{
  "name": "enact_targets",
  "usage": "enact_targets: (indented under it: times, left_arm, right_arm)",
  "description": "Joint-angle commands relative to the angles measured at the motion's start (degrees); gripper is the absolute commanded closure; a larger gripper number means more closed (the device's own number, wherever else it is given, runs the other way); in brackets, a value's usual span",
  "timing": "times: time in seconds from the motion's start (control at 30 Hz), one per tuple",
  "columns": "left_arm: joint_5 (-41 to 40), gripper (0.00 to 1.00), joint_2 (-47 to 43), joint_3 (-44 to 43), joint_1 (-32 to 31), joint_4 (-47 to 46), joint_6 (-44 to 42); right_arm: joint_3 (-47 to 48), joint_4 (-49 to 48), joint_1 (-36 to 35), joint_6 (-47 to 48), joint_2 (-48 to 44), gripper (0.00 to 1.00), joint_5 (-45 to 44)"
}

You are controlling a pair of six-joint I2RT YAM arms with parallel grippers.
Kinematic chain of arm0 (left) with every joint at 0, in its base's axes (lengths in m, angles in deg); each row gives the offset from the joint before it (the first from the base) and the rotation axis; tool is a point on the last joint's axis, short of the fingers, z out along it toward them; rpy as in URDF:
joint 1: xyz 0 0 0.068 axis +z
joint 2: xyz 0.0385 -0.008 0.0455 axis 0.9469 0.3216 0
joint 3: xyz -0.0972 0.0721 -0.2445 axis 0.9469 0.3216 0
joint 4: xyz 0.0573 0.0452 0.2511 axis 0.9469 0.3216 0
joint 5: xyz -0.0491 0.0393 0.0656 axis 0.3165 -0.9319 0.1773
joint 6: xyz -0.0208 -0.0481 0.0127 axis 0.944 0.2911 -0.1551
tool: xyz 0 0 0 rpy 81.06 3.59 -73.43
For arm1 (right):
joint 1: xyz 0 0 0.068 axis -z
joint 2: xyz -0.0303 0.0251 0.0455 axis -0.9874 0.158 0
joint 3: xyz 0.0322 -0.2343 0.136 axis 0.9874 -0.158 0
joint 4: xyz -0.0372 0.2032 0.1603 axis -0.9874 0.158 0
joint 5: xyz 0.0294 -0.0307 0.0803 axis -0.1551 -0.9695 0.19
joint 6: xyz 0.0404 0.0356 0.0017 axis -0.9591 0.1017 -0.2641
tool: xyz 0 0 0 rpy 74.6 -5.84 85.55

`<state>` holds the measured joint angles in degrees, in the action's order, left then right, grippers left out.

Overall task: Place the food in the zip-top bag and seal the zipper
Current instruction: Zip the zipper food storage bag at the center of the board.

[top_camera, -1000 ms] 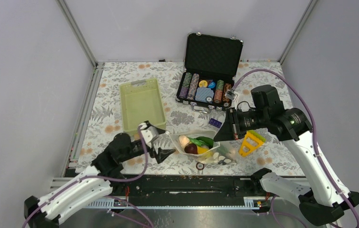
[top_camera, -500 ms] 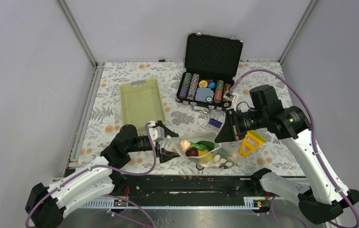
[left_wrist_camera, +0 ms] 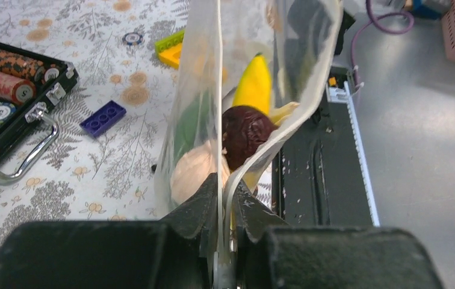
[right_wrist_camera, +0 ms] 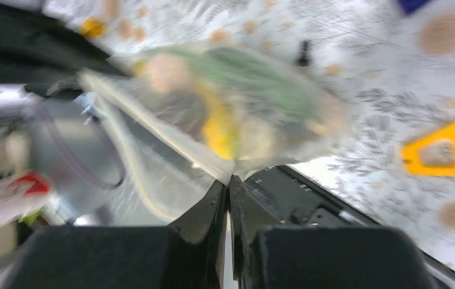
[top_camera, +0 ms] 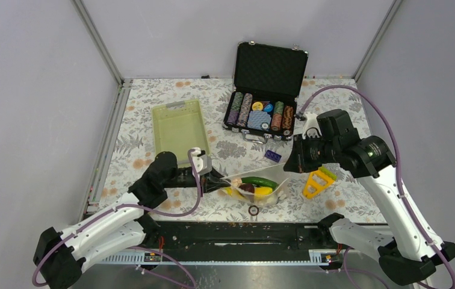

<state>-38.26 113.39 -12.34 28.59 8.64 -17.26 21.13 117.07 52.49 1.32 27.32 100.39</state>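
My left gripper (left_wrist_camera: 225,239) pinches the zip-top bag (top_camera: 260,194) at its 9 o'clock corner and my right gripper (right_wrist_camera: 229,188) pinches its 3 o'clock corner. The bag hangs between them over the counter (top_camera: 135,126). The film looks light, limp and slippery, so I judge the stiffer zipper (left_wrist_camera: 219,96) the best hold. My left wrist view shows the food (left_wrist_camera: 244,129) clearly inside, while my right wrist view blurs it.

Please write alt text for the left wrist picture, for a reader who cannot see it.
The left gripper is shut on the edge of a clear bag holding a yellow banana, dark grapes and a pale bulb. A chip case and a blue brick lie on the flowered table at the left.
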Motion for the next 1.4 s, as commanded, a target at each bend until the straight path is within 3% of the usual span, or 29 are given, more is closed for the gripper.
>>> enact_targets:
  times: [0.0,0.07,0.2,0.3,0.47,0.63,0.7,0.8,0.87,0.9,1.0,1.07,1.17,1.23,1.37]
  left_arm:
    - [-0.3,1.0,-0.9,-5.9,0.2,-1.5,8.5]
    - [-2.0,1.0,0.5,-8.9,0.3,2.2,11.6]
    - [-5.5,1.0,4.2,-11.6,0.2,5.8,15.6]
    - [-11.8,1.0,8.3,-12.2,0.3,5.7,18.1]
    - [-22.5,1.0,16.6,-15.3,0.9,6.8,19.2]
    - [-17.3,1.0,24.2,-20.1,4.6,7.9,20.2]
    - [-14.3,1.0,25.8,-21.3,5.1,7.5,20.8]
    - [-12.5,1.0,26.3,-22.4,5.0,7.5,21.9]
    - [-12.1,1.0,25.5,-22.4,5.1,7.4,23.2]
    - [-11.8,1.0,25.0,-22.5,5.0,7.7,23.8]
    - [-10.8,1.0,22.9,-22.3,4.2,8.1,23.6]
    - [-11.9,1.0,21.7,-22.2,3.3,8.7,22.1]
    - [-12.1,1.0,21.1,-24.0,2.3,11.7,20.1]
    - [-11.5,1.0,21.2,-25.3,1.7,12.9,19.4]
    - [-10.6,1.0,21.2,-27.2,0.9,13.0,18.8]
  right_arm:
    - [0.7,2.3,0.3,-1.5,-2.0,0.91,-28.1]
    - [-0.3,2.1,0.3,-2.3,-2.4,0.91,-31.1]
    - [-3.7,-1.5,0.3,-2.4,-3.8,0.95,-24.4]
    - [-6.1,-4.7,0.3,-2.3,-3.4,0.96,-24.4]
    - [-5.3,-8.5,0.3,-2.8,0.3,0.98,-31.6]
    - [-3.0,-13.2,0.4,1.1,3.1,0.97,-44.6]
    - [-2.1,-14.9,0.6,2.8,4.2,0.9,-49.7]
    - [-0.3,-16.2,0.9,5.9,6.0,0.72,-52.8]
    - [1.1,-16.2,0.9,8.2,6.5,0.45,-51.6]
    - [1.6,-16.5,0.9,10.0,6.2,0.33,-49.4]
    - [2.1,-17.8,0.9,15.2,4.2,0.19,-39.8]
    - [1.6,-19.1,0.9,19.0,1.6,0.16,-31.5]
    - [-0.3,-20.5,0.9,27.3,-1.7,0.06,-10.0]
    - [-0.7,-19.3,0.8,33.4,-2.7,0.05,2.7]
    - [-0.2,-17.2,0.3,42.6,-1.8,0.03,16.6]
